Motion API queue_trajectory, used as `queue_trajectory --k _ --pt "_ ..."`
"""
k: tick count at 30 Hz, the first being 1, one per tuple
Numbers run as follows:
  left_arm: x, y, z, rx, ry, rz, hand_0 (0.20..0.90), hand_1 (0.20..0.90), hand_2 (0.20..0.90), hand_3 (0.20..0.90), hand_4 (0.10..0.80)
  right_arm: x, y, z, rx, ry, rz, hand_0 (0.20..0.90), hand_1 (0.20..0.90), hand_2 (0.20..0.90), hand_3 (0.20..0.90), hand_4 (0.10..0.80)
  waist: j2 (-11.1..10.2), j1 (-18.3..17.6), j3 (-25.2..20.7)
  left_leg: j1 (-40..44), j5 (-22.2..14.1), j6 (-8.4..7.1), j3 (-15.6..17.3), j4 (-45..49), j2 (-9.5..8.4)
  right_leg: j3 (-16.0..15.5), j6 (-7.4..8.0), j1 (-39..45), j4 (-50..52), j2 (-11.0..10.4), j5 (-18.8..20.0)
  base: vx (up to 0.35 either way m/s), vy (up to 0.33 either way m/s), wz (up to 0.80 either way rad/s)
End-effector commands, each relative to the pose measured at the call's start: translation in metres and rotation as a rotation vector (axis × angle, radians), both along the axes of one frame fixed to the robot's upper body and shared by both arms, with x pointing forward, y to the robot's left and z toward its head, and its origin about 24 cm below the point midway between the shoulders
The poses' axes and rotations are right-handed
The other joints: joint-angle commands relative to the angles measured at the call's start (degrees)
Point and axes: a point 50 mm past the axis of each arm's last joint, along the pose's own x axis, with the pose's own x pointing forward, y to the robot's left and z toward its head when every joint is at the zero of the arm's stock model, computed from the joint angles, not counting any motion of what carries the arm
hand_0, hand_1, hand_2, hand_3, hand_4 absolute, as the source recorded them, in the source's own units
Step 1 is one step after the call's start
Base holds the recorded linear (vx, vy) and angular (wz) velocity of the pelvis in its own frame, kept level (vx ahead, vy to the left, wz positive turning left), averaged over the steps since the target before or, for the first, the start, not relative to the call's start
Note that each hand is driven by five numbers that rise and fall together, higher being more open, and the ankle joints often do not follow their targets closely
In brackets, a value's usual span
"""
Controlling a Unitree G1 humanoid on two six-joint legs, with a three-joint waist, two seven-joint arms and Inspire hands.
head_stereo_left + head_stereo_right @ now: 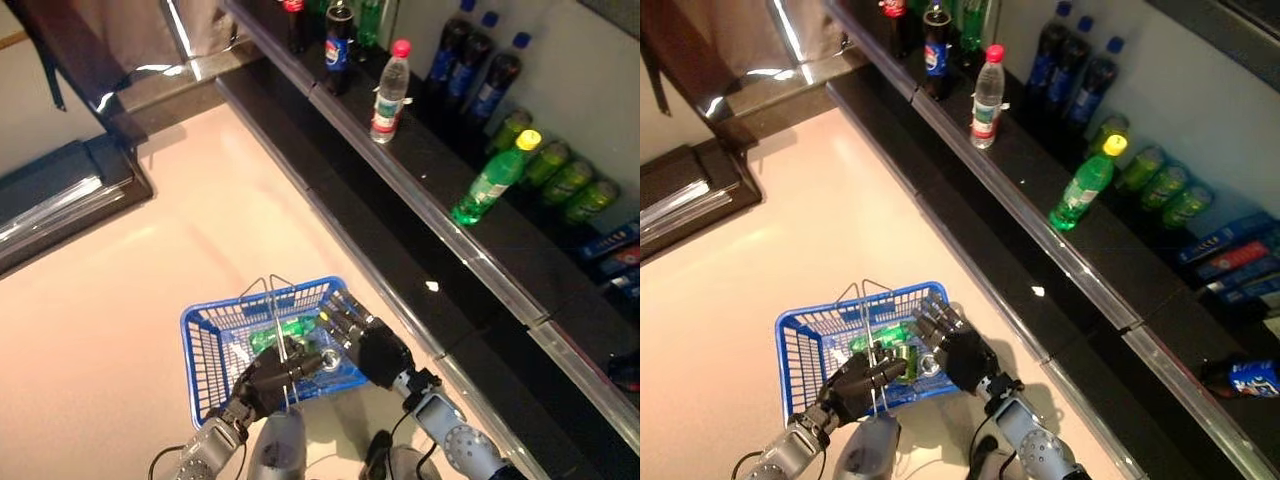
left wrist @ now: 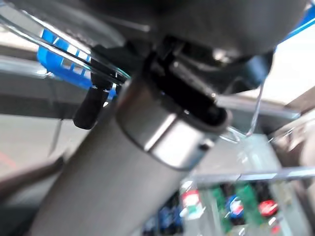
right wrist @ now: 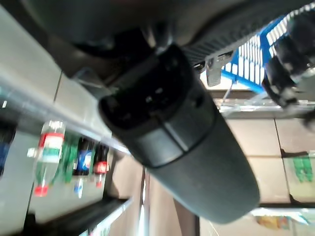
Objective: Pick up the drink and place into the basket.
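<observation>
The green plastic drink bottle (image 1: 283,334) is lying on its side inside the blue plastic wire-handled shopping basket (image 1: 205,345), down on the basket floor, so it's already in there. The basket is out in front of the robot over the pale glossy floor (image 1: 120,300), with its thin metal handles (image 1: 277,330) standing up.

The left hand (image 1: 270,376) has its dark fingers curled round the metal handles from the near side, so it's gripping the basket. The right hand (image 1: 362,338) sits at the basket's right rim with its fingers reaching in over the edge, pretty straight and relaxed, right next to the bottle. Whether they're actually touching it, I can't tell. The wrist views don't help much here.

Off to the right there's a long dark store shelf (image 1: 440,190) with more drinks: a clear water bottle with a red cap (image 1: 389,92) standing near the edge, a green bottle with a yellow cap (image 1: 495,179) standing upright, a dark cola bottle (image 1: 338,48), and a row of dark bottles with blue caps (image 1: 470,65) at the back.
</observation>
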Motion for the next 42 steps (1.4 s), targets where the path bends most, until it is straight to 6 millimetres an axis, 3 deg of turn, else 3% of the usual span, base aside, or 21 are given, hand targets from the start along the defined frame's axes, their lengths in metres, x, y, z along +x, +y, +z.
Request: queue_trajectory --k 1,4,7,9,15,19,21,23,26,27,30,33,35,36,38,39,40,41,42 --pt "0.013 0.001 0.023 -0.024 -0.194 0.125 0.300 0.300 0.300 0.200 0.100 0.002 0.003 0.030 0.120 -0.200 0.048 0.900 0.900 0.900 0.900 0.800 -0.3 0.6 -4.7 2.4 1.1 -0.17 3.2 -1.4 3.07 0.8 -2.07 -0.8 -7.2 1.0 10.0 0.052 0.029 -0.10" --pt "-0.001 0.019 -0.001 0.028 -0.061 0.279 0.300 0.300 0.300 0.200 0.100 -0.004 -0.007 0.013 0.091 -0.116 -0.020 0.900 0.900 0.900 0.900 0.800 -0.7 -0.8 -5.7 2.6 2.2 -0.76 6.4 -2.4 4.19 1.4 -1.80 -0.2 -8.8 1.1 10.6 0.068 0.071 -0.12" --pt "-0.005 0.034 -0.017 0.081 0.048 0.389 0.300 0.300 0.300 0.200 0.100 -0.016 -0.036 -0.013 0.022 0.002 -0.177 0.900 0.900 0.900 0.900 0.800 -1.0 -4.4 -6.7 2.2 1.2 -0.85 15.1 0.2 5.11 -0.2 -1.27 -0.2 -9.4 -0.5 11.4 0.040 0.164 0.08" --pt "-0.004 0.036 -0.024 0.085 0.089 0.415 0.300 0.300 0.300 0.200 0.100 -0.020 -0.052 -0.026 -0.037 0.051 -0.269 0.900 0.900 0.900 0.900 0.800 -1.3 -6.0 -6.9 2.3 -0.1 -0.64 18.2 1.6 4.53 -0.8 -0.52 0.1 -10.1 -1.8 12.1 0.034 0.203 0.42" --pt "-0.017 0.041 -0.037 0.116 0.166 0.465 0.300 0.300 0.300 0.200 0.100 -0.032 -0.074 -0.062 -0.152 0.300 -0.451 0.900 0.900 0.900 0.900 0.800 -2.8 -6.8 -7.7 3.8 -5.8 2.07 19.0 5.6 0.14 1.9 3.39 2.4 -11.9 -7.0 14.8 0.154 0.237 0.22" --pt "-0.014 0.045 -0.038 0.140 0.181 0.461 0.300 0.300 0.300 0.200 0.100 -0.043 -0.081 -0.086 -0.186 0.469 -0.558 0.900 0.900 0.900 0.900 0.800 -3.1 -5.3 -7.9 4.7 -8.1 4.47 19.5 6.3 -2.64 2.2 4.58 3.2 -7.7 -11.5 17.6 0.186 0.271 0.12" --pt "-0.010 0.050 -0.039 0.161 0.192 0.441 0.300 0.300 0.300 0.200 0.100 -0.050 -0.083 -0.100 -0.253 0.561 -0.604 0.900 0.900 0.900 0.900 0.800 -2.4 -5.0 -7.8 6.4 -8.8 6.20 18.9 4.8 -4.60 2.5 4.68 0.3 1.2 -13.7 22.0 0.251 0.409 0.17" --pt "-0.008 0.050 -0.040 0.165 0.198 0.424 0.300 0.300 0.300 0.200 0.100 -0.058 -0.087 -0.109 -0.358 0.638 -0.606 0.900 0.900 0.900 0.900 0.800 -1.0 -5.8 -7.8 8.3 -8.8 7.14 18.5 2.8 -4.96 5.1 3.54 -2.5 7.4 -11.6 20.2 0.249 0.406 0.35" --pt "-0.005 0.046 -0.044 0.171 0.208 0.370 0.300 0.300 0.300 0.200 0.100 -0.077 -0.100 -0.125 -0.449 0.774 -0.643 0.900 0.900 0.900 0.900 0.800 -1.1 -8.9 -8.6 9.2 -9.2 8.48 15.5 1.9 -7.17 9.8 0.97 -4.3 5.3 0.4 13.7 0.279 0.258 0.53" --pt "-0.003 0.043 -0.044 0.173 0.214 0.366 0.300 0.300 0.300 0.200 0.100 -0.087 -0.104 -0.130 -0.501 0.815 -0.631 0.900 0.900 0.900 0.900 0.800 -1.5 -9.5 -9.0 9.3 -9.4 8.66 15.3 1.8 -8.01 10.4 0.10 -4.5 2.6 2.3 13.0 0.289 0.180 1.09" --pt "-0.001 0.038 -0.048 0.169 0.233 0.358 0.300 0.300 0.300 0.200 0.100 -0.110 -0.118 -0.140 -0.593 0.914 -0.605 0.900 0.900 0.900 0.900 0.800 -2.3 -11.4 -9.2 10.1 -10.8 8.86 14.8 2.2 -9.55 12.8 -1.24 -5.3 -5.4 5.3 13.0 0.320 0.116 0.88" --pt "-0.009 0.031 -0.056 0.166 0.266 0.322 0.300 0.300 0.300 0.200 0.100 -0.137 -0.123 -0.148 -0.582 1.020 -0.639 0.900 0.900 0.900 0.900 0.800 -3.3 -14.5 -9.7 12.8 -13.8 9.87 11.6 2.2 -12.37 17.1 -0.45 -10.5 -10.5 8.1 18.8 0.465 0.083 1.04" --pt "-0.016 0.029 -0.061 0.174 0.285 0.294 0.300 0.300 0.300 0.200 0.100 -0.151 -0.124 -0.150 -0.578 1.067 -0.644 0.900 0.900 0.900 0.900 0.800 -3.6 -16.0 -9.6 15.6 -17.0 10.35 8.5 2.8 -13.94 15.2 0.64 -15.3 -11.1 8.8 22.9 0.585 0.050 1.54" --pt "-0.023 0.028 -0.064 0.181 0.301 0.281 0.300 0.300 0.300 0.200 0.100 -0.156 -0.125 -0.151 -0.596 1.079 -0.633 0.900 0.900 0.900 0.900 0.800 -4.0 -16.3 -9.6 18.1 -19.1 10.50 7.4 3.3 -15.08 11.4 0.79 -17.6 -12.0 8.6 24.8 0.603 0.049 0.86" --pt "-0.032 0.028 -0.068 0.183 0.323 0.274 0.300 0.300 0.300 0.200 0.100 -0.162 -0.128 -0.151 -0.623 1.093 -0.620 0.900 0.900 0.900 0.900 0.800 -3.9 -16.3 -9.7 20.1 -21.4 10.54 7.0 4.5 -15.78 6.0 0.16 -17.6 -12.4 8.5 24.9 0.549 0.036 -0.21" --pt "-0.039 0.028 -0.072 0.194 0.350 0.269 0.300 0.300 0.300 0.200 0.100 -0.167 -0.131 -0.151 -0.657 1.100 -0.602 0.900 0.900 0.900 0.900 0.800 -3.6 -16.3 -10.4 21.1 -21.6 10.49 7.4 6.4 -16.22 3.6 -1.28 -16.7 -11.7 8.5 23.6 0.445 0.018 -0.36" --pt "-0.043 0.027 -0.073 0.199 0.360 0.264 0.300 0.300 0.300 0.200 0.100 -0.169 -0.132 -0.151 -0.669 1.105 -0.598 0.900 0.900 0.900 0.900 0.800 -3.3 -16.6 -10.9 21.6 -20.6 10.22 7.4 7.2 -15.99 3.8 -2.06 -16.4 -11.5 9.0 22.9 0.469 0.017 -0.20" --pt "-0.047 0.026 -0.076 0.211 0.375 0.249 0.300 0.300 0.300 0.200 0.100 -0.173 -0.133 -0.152 -0.685 1.116 -0.596 0.900 0.900 0.900 0.900 0.800 -2.2 -17.3 -11.7 22.2 -18.9 9.34 7.6 9.2 -14.67 5.1 -3.14 -16.1 -10.9 10.3 21.7 0.313 0.002 0.08" --pt "-0.048 0.024 -0.077 0.223 0.390 0.236 0.300 0.300 0.300 0.200 0.100 -0.176 -0.133 -0.152 -0.700 1.130 -0.595 0.900 0.900 0.900 0.900 0.800 -1.6 -18.5 -12.4 22.4 -14.4 7.59 7.7 13.4 -13.37 6.8 -4.15 -16.1 -10.2 11.1 20.8 0.365 -0.038 0.37"
